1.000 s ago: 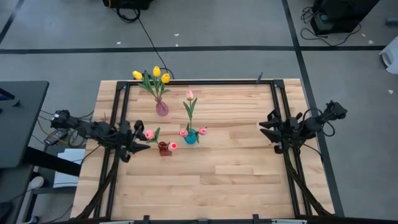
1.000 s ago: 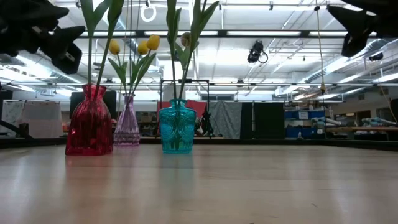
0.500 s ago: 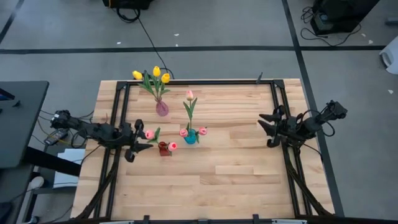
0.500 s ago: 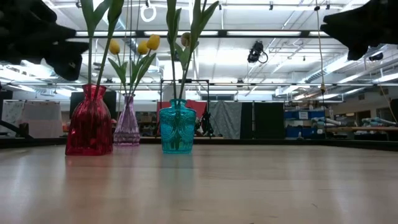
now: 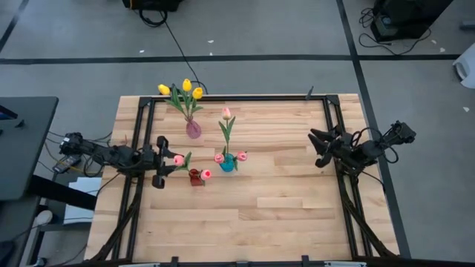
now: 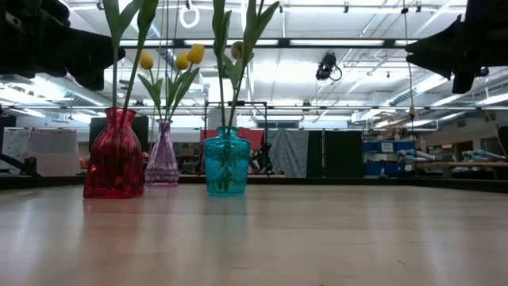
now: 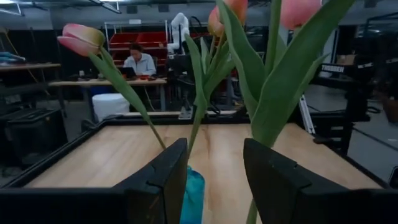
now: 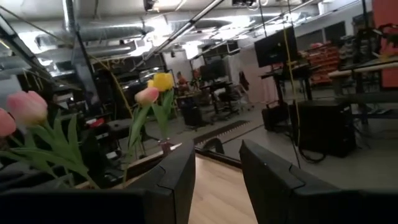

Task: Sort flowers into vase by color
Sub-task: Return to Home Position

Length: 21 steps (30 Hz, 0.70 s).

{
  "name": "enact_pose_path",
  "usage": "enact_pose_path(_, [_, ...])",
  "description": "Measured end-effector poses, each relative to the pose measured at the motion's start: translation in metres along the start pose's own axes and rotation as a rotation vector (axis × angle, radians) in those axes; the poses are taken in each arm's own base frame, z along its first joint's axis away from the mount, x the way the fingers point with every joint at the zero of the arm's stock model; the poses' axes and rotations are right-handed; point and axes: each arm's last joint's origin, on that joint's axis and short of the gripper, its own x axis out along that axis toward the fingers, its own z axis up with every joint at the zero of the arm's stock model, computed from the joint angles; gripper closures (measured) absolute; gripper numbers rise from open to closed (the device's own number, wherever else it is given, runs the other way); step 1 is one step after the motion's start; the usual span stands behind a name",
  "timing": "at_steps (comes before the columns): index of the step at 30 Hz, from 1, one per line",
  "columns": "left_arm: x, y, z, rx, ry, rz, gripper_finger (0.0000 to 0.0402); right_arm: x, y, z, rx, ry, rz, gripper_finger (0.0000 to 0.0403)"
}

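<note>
Three glass vases stand on the table. The purple vase (image 5: 193,129) holds three yellow tulips (image 5: 186,85). The teal vase (image 5: 228,162) holds three pink tulips (image 5: 226,113). The red vase (image 5: 195,176) holds two pink tulips (image 5: 178,159). My left gripper (image 5: 165,162) is open and level, just left of the red vase's tulips. In the left wrist view a broad green leaf (image 7: 280,93) rises close in front of my left gripper (image 7: 214,180), with the teal vase (image 7: 194,193) beyond. My right gripper (image 5: 315,147) is open, raised over the table's right side, far from the vases.
A black metal frame (image 5: 245,97) runs along the table's edges. Bare wood (image 5: 282,200) spreads between the vases and the right arm and toward the near edge. A person (image 7: 140,62) sits at a desk in the room beyond the table.
Both grippers have swung sideways toward the far edge. My right gripper has shifted slightly toward the table's far edge. The vases and tulips have stayed where they were.
</note>
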Motion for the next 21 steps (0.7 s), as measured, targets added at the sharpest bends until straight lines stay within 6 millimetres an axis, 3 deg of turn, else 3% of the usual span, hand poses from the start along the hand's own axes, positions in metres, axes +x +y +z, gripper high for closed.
enact_pose_path(21, [0.0000, 0.0000, -0.0001, -0.027, 0.000, -0.001, 0.0239, 0.0000, 0.0004, -0.0002, 0.004, 0.000, 0.013, 0.0263])
